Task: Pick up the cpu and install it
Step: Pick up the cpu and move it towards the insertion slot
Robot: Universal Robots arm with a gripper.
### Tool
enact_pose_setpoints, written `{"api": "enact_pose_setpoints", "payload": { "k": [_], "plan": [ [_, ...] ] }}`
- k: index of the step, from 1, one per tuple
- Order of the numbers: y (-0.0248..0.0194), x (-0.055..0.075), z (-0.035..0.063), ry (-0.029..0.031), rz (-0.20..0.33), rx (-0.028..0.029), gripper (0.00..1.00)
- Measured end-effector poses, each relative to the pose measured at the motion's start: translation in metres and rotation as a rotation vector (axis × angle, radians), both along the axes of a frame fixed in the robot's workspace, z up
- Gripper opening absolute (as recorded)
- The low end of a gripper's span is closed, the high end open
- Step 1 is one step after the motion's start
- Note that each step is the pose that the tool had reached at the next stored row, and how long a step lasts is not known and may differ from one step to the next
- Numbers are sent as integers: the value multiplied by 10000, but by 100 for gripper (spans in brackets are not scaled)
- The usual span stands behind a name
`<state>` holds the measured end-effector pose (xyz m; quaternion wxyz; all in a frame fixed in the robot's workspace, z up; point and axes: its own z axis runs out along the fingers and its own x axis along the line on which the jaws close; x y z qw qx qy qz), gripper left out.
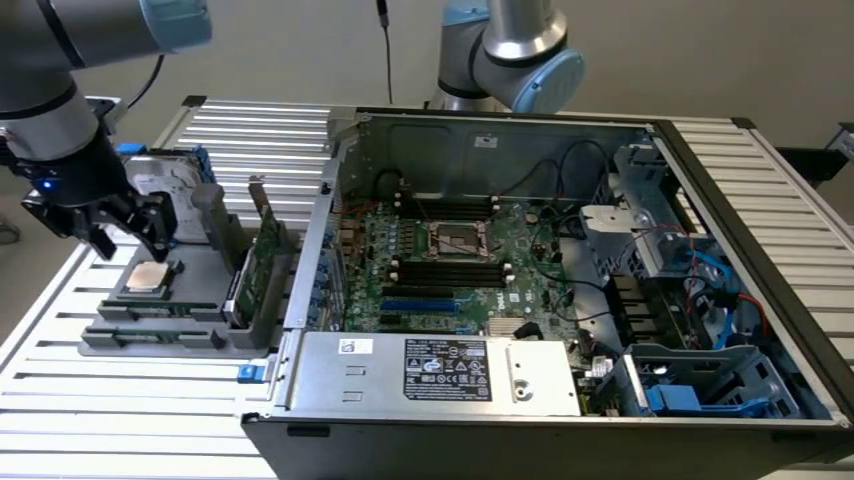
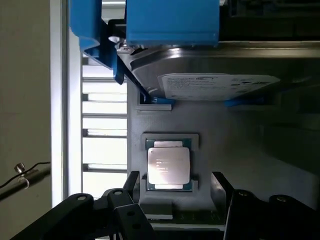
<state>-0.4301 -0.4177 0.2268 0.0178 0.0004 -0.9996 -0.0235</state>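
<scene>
The cpu (image 1: 147, 278) lies flat, silver top up, in a square recess of the grey holder (image 1: 174, 310), not picked up. The holder sits on the slatted table (image 1: 134, 400) at the exterior view's left of the computer case (image 1: 534, 140). The gripper (image 1: 130, 243) hangs just above the cpu with its jaws spread wide, holding nothing. In the wrist view the black fingers (image 2: 220, 186) stand on either side of the cpu (image 2: 168, 166), clear of it, with no contact visible. Just behind the cpu on the same holder is the hard drive (image 2: 215, 85), with a white label on top and blue handles (image 2: 170, 22) at its end. Beside the holder, toward the case, green cards (image 1: 260, 265) stand upright on edge. The case lies open on its side. Inside it is the motherboard (image 1: 494, 270), with the socket (image 1: 454, 240) near its middle: a dark square in a metal frame, nothing seated in it. The power supply (image 1: 441, 370), with a printed label, fills the near edge of the case. A second arm (image 1: 514, 50) stands behind the case, well apart from the cpu.
</scene>
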Motion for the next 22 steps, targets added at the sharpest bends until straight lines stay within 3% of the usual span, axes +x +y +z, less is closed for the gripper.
{"api": "enact_pose_setpoints", "payload": {
  "k": [11, 13, 14, 22],
  "plan": [
    [0, 0, -200, 25, 0, 0, 68],
    [0, 1, -219, 61, -9, 1, 70],
    [0, 0, -220, 75, -18, 0, 76],
    [0, 0, -254, 181, -161, 1, 76]
  ]
}}
